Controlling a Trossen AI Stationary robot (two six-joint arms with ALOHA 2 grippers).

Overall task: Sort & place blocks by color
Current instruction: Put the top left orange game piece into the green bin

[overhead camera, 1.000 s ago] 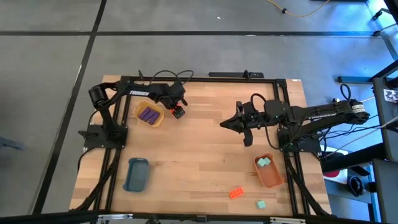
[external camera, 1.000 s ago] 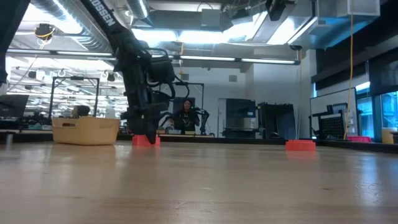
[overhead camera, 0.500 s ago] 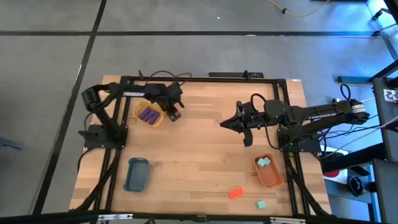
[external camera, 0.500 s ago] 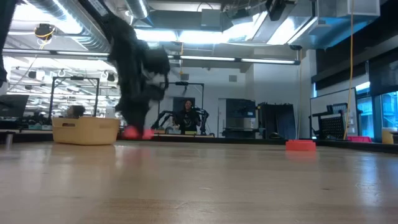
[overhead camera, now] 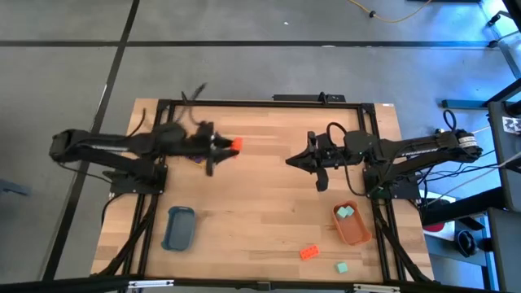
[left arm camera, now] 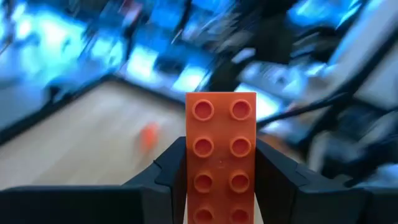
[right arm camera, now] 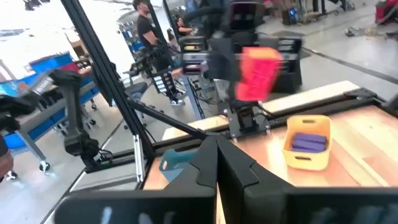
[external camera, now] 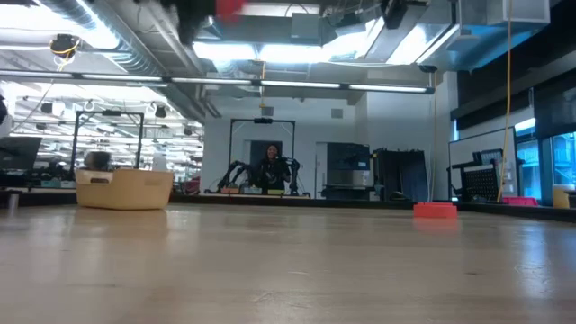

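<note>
Now: left gripper (overhead camera: 226,146) pinching an orange-red brick (left arm camera: 222,154), raised over the table's (overhead camera: 269,203) far-left part.

L fingers (left arm camera: 171,167) clamp the studded brick on both long sides, studs facing the wrist cam; in the low view it shows at the upper edge, well above the tabletop. Right gripper (overhead camera: 291,161) hangs over mid-table w/ fingers pressed together, nothing in them. Yellow tray (right arm camera: 306,149) w/ purple blocks (right arm camera: 309,142) sits under the L arm, hidden from above. Blue tray (overhead camera: 179,228) sits near the front-left edge. Orange tray (overhead camera: 352,225), front right, holds mint blocks (overhead camera: 345,212). Another orange-red brick (overhead camera: 308,252) and a loose mint block (overhead camera: 343,267) lie on the wood just beside that tray, towards the front.
</note>
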